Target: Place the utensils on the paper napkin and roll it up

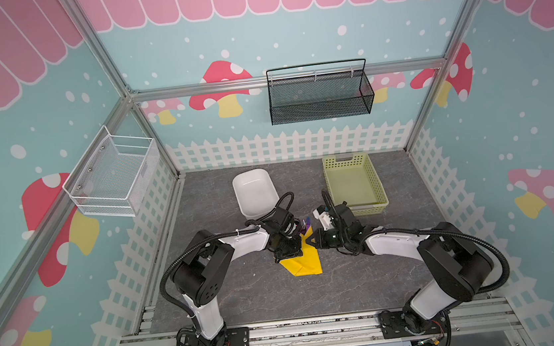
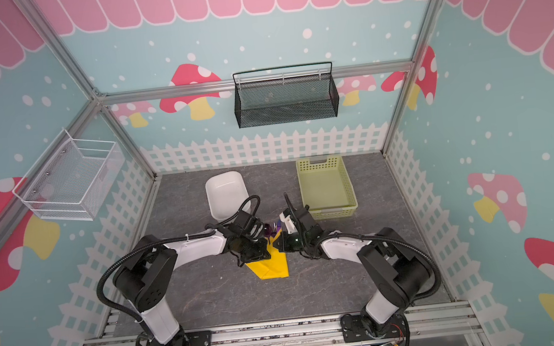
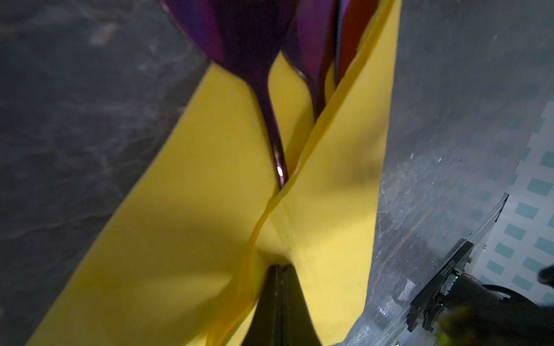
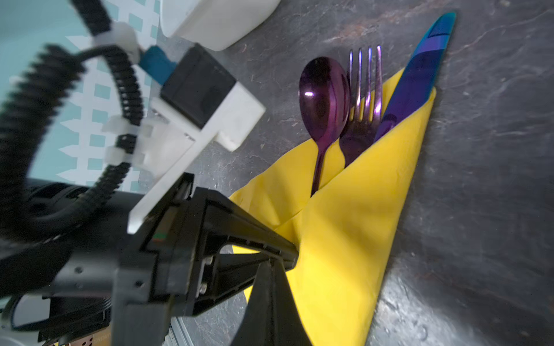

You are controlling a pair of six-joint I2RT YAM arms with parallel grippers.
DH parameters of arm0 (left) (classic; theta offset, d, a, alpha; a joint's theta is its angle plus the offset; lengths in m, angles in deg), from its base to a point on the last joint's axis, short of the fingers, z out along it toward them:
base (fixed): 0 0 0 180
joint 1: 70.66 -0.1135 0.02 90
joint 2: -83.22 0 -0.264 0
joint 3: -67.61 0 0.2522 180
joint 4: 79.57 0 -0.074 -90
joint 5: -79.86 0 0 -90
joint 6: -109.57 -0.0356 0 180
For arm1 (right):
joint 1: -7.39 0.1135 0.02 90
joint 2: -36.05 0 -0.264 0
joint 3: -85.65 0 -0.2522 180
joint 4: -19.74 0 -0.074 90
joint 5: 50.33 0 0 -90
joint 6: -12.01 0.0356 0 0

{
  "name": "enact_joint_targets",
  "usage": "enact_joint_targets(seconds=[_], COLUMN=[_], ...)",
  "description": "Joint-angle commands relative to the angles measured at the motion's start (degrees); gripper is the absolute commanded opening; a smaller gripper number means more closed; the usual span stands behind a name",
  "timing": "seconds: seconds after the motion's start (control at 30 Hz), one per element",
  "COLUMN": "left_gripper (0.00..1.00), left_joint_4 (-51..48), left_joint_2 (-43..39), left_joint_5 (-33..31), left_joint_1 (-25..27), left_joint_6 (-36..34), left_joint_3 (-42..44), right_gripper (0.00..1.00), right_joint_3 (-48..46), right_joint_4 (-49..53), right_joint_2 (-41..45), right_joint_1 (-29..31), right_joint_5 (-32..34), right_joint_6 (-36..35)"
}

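The yellow paper napkin [image 1: 308, 264] [image 4: 353, 227] lies mid-table with its right flap folded over the utensils. The dark-purple spoon [image 4: 323, 99], fork [image 4: 364, 90] and bluish-violet knife [image 4: 419, 78] stick out of its far end side by side. In both top views only their heads [image 2: 272, 229] show. My left gripper [image 3: 280, 268] [image 1: 297, 251] comes in from the left and is shut on the edge of the folded flap, where the paper puckers around its tips. My right gripper [image 4: 271, 265] [image 1: 312, 242] is shut just over the flap's right side, close to the left one. Nothing shows between its jaws.
A white dish [image 1: 255, 191] sits behind the left arm and a pale green perforated basket [image 1: 354, 183] behind the right arm. A black mesh basket [image 1: 320, 93] hangs on the back wall and a white wire basket [image 1: 113, 175] on the left wall.
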Motion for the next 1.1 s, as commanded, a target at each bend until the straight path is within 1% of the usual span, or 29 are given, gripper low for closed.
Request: enact_joint_targets(seconds=[0.0,0.23,0.5,0.73,0.93,1.07], left_gripper=[0.0,0.0,0.0,0.0,0.0,0.0], left_joint_4=[-1.1,-0.9,-0.3,-0.3,-0.3,-0.4], left_joint_2=[1.1,0.9,0.5,0.3,0.2,0.3], left_joint_5=[-2.1,-1.6,-1.5,-1.4,-1.4,-1.3], left_joint_1=[-0.2,-0.4,-0.6,-0.7,-0.9,-1.0], left_joint_6=[0.8,0.8,1.1,1.3,1.4,1.5], left_joint_3=[2.1,2.5,3.2,3.4,3.7,3.7], right_gripper=[0.01,0.01,0.02,0.05,0.08,0.11], right_joint_3=[3.1,6.9,7.1,7.9,9.7,10.4], right_joint_4=[0.7,-0.4,-0.4,2.9,9.2,11.3], right_joint_2=[-3.5,-10.2,-13.2,-14.5,-14.0,-13.1], right_joint_1=[0.0,0.1,0.2,0.4,0.8,0.9], right_joint_5=[-1.5,-4.4,-5.2,-4.0,0.0,1.7], right_joint_6=[0.5,0.4,0.4,-0.6,-2.8,-3.3])
